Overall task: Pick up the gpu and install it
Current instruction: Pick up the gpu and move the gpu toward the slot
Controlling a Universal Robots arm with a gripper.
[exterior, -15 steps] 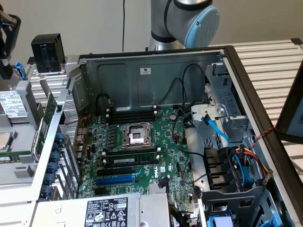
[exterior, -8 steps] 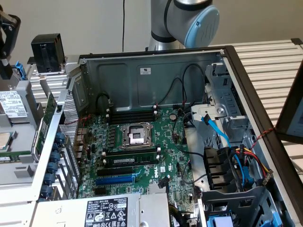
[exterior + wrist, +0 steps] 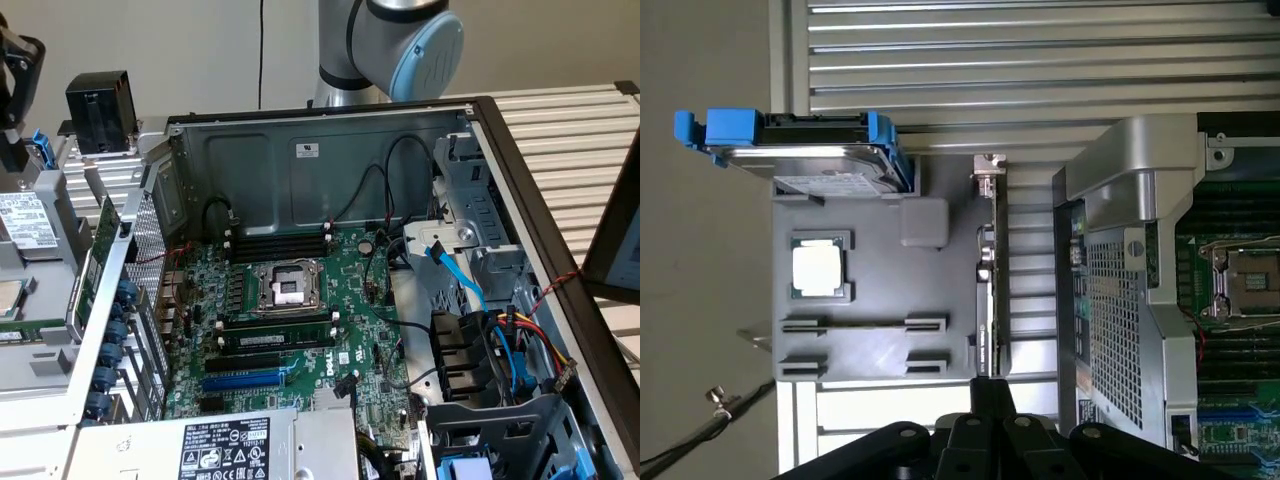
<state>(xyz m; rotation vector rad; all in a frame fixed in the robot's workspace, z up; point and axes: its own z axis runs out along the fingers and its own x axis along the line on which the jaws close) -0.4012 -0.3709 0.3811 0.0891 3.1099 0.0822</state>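
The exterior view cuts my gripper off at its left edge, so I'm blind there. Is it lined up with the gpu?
Observer: Yes. In the wrist view the gripper points straight along the gpu, which stands on edge in a gray tray.
Operator: Open or shut?
Observer: Shut, its tips at the card's near end; whether they touch it I cannot tell.
Operator: Anything beside the card?
Observer: A processor chip lies flat in the tray, apart from it.

Slatted bench w/ PC case, tray
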